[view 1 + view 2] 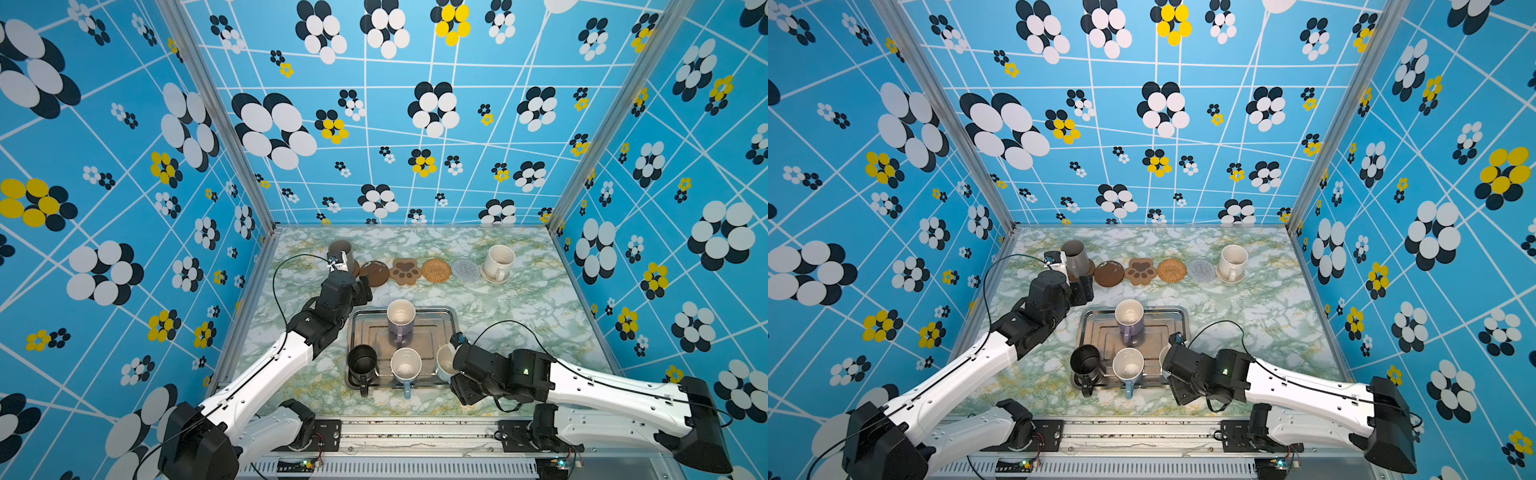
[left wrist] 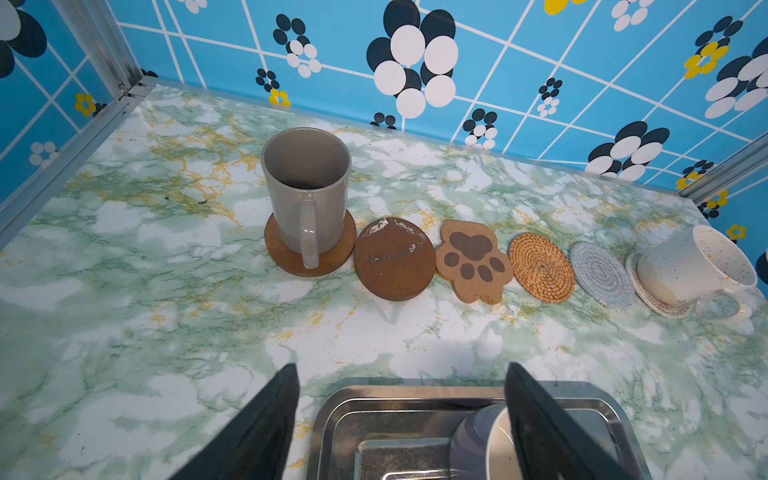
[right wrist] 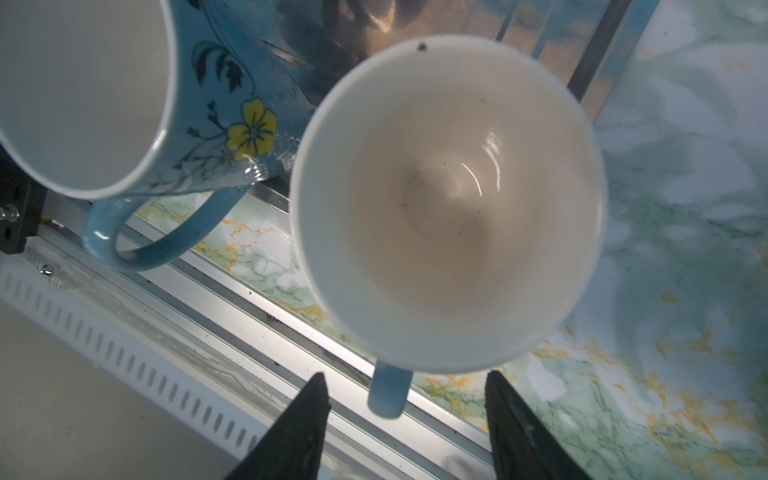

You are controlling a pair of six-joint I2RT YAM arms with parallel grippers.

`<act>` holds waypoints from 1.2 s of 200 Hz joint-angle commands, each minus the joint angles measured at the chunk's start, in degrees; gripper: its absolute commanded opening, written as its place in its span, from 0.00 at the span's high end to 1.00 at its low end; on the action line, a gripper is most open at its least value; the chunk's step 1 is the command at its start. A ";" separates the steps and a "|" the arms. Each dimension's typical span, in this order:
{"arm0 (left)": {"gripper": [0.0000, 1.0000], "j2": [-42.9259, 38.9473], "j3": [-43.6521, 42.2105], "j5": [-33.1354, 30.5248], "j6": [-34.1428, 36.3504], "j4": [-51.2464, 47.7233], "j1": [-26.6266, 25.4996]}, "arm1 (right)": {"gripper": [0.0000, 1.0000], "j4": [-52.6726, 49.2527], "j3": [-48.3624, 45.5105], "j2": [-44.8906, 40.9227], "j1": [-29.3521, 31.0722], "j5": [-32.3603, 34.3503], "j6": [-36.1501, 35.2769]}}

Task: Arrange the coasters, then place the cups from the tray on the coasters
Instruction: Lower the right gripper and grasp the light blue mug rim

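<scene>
Right pincer point(image 3: 405, 374) frames blue mug handle point(image 3: 388, 395); top views hide it.

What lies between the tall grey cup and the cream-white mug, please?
Left wrist view: four coasters: round brown disc, brown paw-print, round rattan mat, pale round mat.

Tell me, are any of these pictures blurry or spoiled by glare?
Right wrist view: the near blue mug is soft, too close to the lens, with a bright glint inside. Left wrist view: coasters sharp, only the black fingers blur; the tray shines. Top views: crisp, but the wide lens bends the wall lines.
</scene>
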 commanded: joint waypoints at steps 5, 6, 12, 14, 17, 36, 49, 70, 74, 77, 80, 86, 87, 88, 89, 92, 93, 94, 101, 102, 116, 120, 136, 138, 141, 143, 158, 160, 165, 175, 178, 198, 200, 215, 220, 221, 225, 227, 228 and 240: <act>0.21 0.09 -0.80 0.61 -0.46 0.90 0.54 | 0.38 3.26 -1.67 1.47 0.29 -0.57 1.64; 0.21 0.10 -0.79 0.61 -0.46 0.95 0.54 | 0.38 3.28 -1.67 1.57 0.26 -0.54 1.65; 0.21 0.30 -0.73 0.62 -0.47 0.82 0.54 | 0.38 3.50 -1.75 1.90 0.30 -0.19 1.79; 0.21 0.28 -0.70 0.61 -0.48 0.81 0.54 | 0.38 3.59 -1.80 2.03 0.30 -0.11 1.86; 0.21 0.34 -0.69 0.62 -0.48 0.81 0.54 | 0.39 3.69 -1.84 2.25 0.31 0.06 1.86; 0.21 0.70 -0.60 0.77 -0.54 1.01 0.54 | 0.46 4.65 -2.23 3.19 0.24 1.12 2.22; 0.21 0.96 -0.51 0.89 -0.50 1.07 0.51 | 0.52 5.63 -2.67 3.73 0.31 1.33 2.37; 0.21 1.33 -0.27 1.03 -0.54 1.06 0.54 | 0.59 7.01 -3.21 4.39 0.26 1.59 2.71; 0.21 1.41 -0.24 1.05 -0.52 1.11 0.54 | 0.59 7.28 -3.46 4.47 0.30 1.67 2.80; 0.21 1.46 -0.25 1.13 -0.48 1.08 0.55 | 0.60 7.60 -3.49 4.56 0.29 1.68 2.95; 0.21 1.50 -0.21 1.14 -0.49 1.08 0.54 | 0.60 7.87 -3.67 4.63 0.27 1.64 3.03; 0.21 1.64 -0.16 1.25 -0.46 1.08 0.53 | 0.61 8.31 -3.90 4.86 0.27 1.55 3.06; 0.21 1.66 -0.12 1.28 -0.46 1.08 0.53 | 0.61 8.35 -3.84 4.89 0.29 1.57 3.10; 0.21 1.67 -0.14 1.30 -0.50 1.12 0.53 | 0.62 8.42 -3.99 4.91 0.30 1.58 3.12; 0.21 1.68 -0.11 1.31 -0.52 1.10 0.53 | 0.62 8.45 -4.02 4.96 0.26 1.59 3.13; 0.21 1.68 -0.07 1.31 -0.51 1.08 0.50 | 0.62 8.63 -4.02 5.07 0.30 1.59 3.18; 0.21 1.73 -0.07 1.36 -0.48 1.03 0.52 | 0.62 8.69 -4.03 5.13 0.30 1.59 3.16; 0.21 1.75 -0.07 1.34 -0.51 1.01 0.53 | 0.62 8.72 -4.08 5.20 0.31 1.59 3.15; 0.21 1.86 0.01 1.45 -0.51 0.99 0.55 | 0.63 8.92 -4.16 5.43 0.30 1.59 3.31; 0.21 1.86 0.01 1.47 -0.48 0.99 0.54 | 0.63 8.97 -4.19 5.48 0.30 1.64 3.27; 0.21 2.03 0.11 1.50 -0.54 1.02 0.54 | 0.64 9.10 -4.14 6.09 0.31 1.77 3.25; 0.21 2.03 0.18 1.49 -0.54 1.07 0.54 | 0.65 9.10 -4.09 6.27 0.27 1.91 3.37; 0.21 2.22 0.27 1.49 -0.40 1.00 0.54 | 0.70 9.27 -4.04 6.67 0.23 2.45 3.66; 0.21 2.17 0.28 1.49 -0.40 0.99 0.54 | 0.70 9.28 -4.04 6.68 0.29 2.44 3.69; 0.21 2.21 0.28 1.49 -0.37 0.99 0.54 | 0.71 9.32 -3.95 6.68 0.31 2.51 3.73; 0.21 2.25 0.28 1.54 -0.33 0.99 0.54 | 0.72 9.36 -4.02 6.68 0.31 2.55 3.75; 0.21 2.27 0.28 1.49 -0.35 1.08 0.55 | 0.80 9.13 -3.97 6.51 0.29 3.06 3.74; 0.21 2.22 0.28 1.49 -0.32 1.08 0.54 | 0.81 9.04 -3.96 6.44 0.30 3.17 3.78; 0.21 2.30 0.30 1.49 -0.26 1.13 0.54 | 0.84 8.87 -3.87 6.29 0.29 3.38 3.80; 0.21 2.30 0.28 1.49 -0.28 1.08 0.54 | 0.93 8.39 -3.62 6.00 0.25 3.94 3.77; 0.21 2.30 0.28 1.49 -0.28 1.12 0.58 | 0.96 8.28 -3.49 5.91 0.30 4.16 3.80; 0.21 2.37 0.39 1.50 -0.26 1.08 0.54 | 1.00 7.03 -2.72 5.21 0.29 5.43 3.76; 0.21 2.38 0.37 1.49 -0.25 1.08 0.54 | 1.00 6.89 -2.53 5.12 0.30 5.52 3.67; 0.21 2.30 0.30 1.49 -0.14 1.08 0.56 | 1.00 5.97 -1.42 4.70 0.31 6.05 3.52; 0.21 2.30 0.28 1.49 -0.16 1.08 0.58 | 1.00 5.58 -0.96 4.58 0.31 6.18 3.50; 0.21 2.30 0.28 1.49 -0.18 1.08 0.56 | 1.00 5.54 -0.88 4.57 0.26 6.22 3.46; 0.21 2.30 0.28 1.56 -0.12 1.08 0.56 | 1.00 5.28 -0.43 4.49 0.30 6.40 3.39; 0.21 2.30 0.28 1.51 -0.18 1.14 0.61 | 1.00 5.14 -0.33 4.42 0.31 6.48 3.38; 0.21 2.30 0.28 1.50 -0.18 1.11 0.62 | 1.00 5.10 -0.25 4.36 0.26 6.54 3.40; 0.21 2.30 0.28 1.47 -0.15 1.08 0.62 | 1.00 4.18 0.74 4.07 0.26 7.32 3.30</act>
